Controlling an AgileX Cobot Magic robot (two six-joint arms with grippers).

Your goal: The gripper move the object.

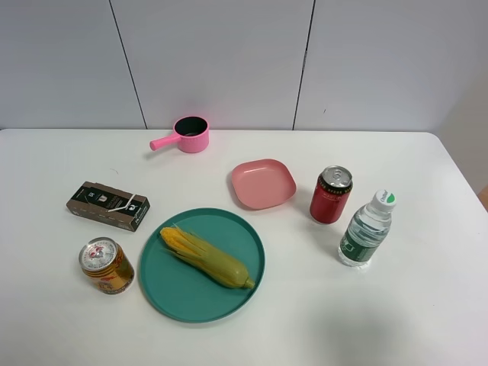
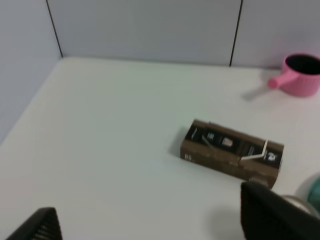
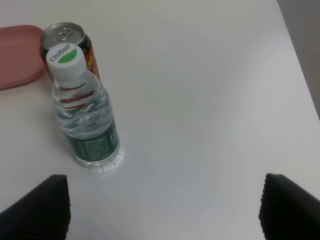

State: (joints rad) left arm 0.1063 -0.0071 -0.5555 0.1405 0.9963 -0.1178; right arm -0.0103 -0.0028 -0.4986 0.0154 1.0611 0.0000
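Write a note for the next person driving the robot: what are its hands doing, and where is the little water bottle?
Left gripper: open, empty, above the table near the brown box.
Right gripper: open, empty, with the water bottle ahead of it.
The bottle stands upright on the white table, beside the red can, near the right edge.
Done: nothing visible yet; bottle not gripped.
Left: grasp the bottle and move it.

We read "Cestbon" above a green mark on the water bottle's white cap (image 3: 63, 55); print on its dark green label (image 3: 95, 145) is too small.
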